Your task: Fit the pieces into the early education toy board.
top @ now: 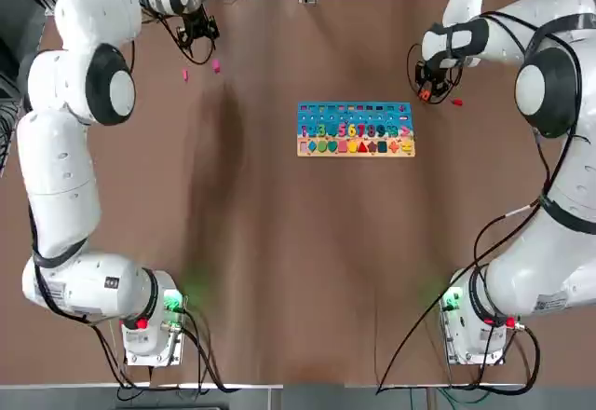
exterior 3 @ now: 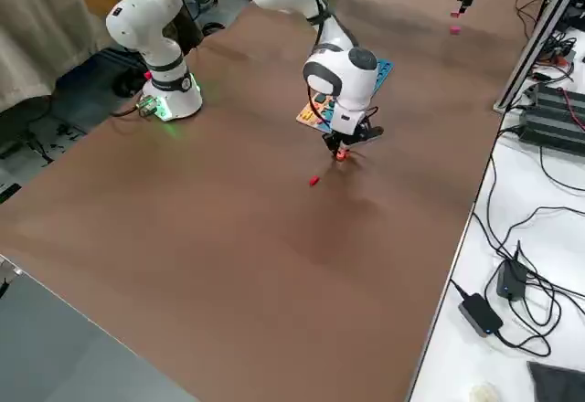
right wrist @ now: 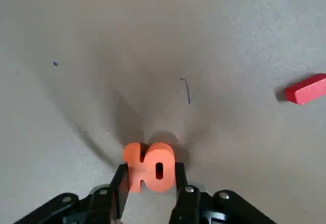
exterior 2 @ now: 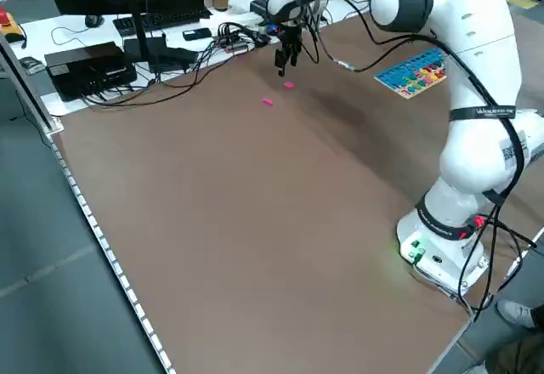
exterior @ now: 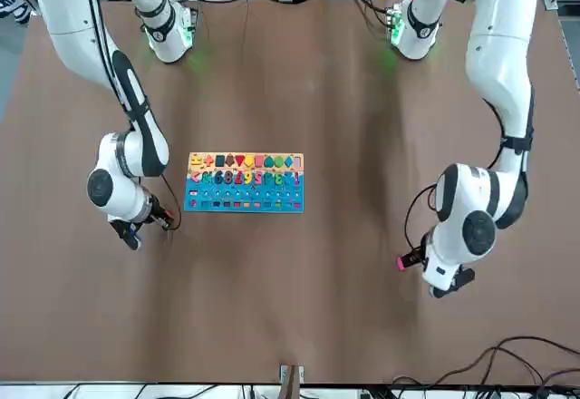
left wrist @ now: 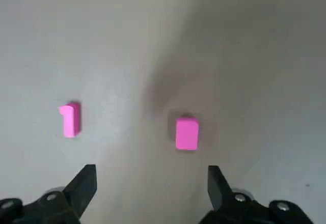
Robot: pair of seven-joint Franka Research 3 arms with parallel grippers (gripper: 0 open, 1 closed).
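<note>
Right end effector (right wrist: 149, 183): clamped on orange "10" piece (right wrist: 149, 167), its lower edge hidden between the fingers. Left end effector (left wrist: 152, 186): wide apart, empty, above two pink pieces (left wrist: 186, 133). Board (top: 355, 129): slot detail illegible.

Top cam looked straight down from overhead, bases at the bottom; front cam faced it from across, turned 180 degrees. Both caught the whole table (top: 279, 270). Side cams sat raised at the corners. Wrist cams hung close, just behind their jaws.
</note>
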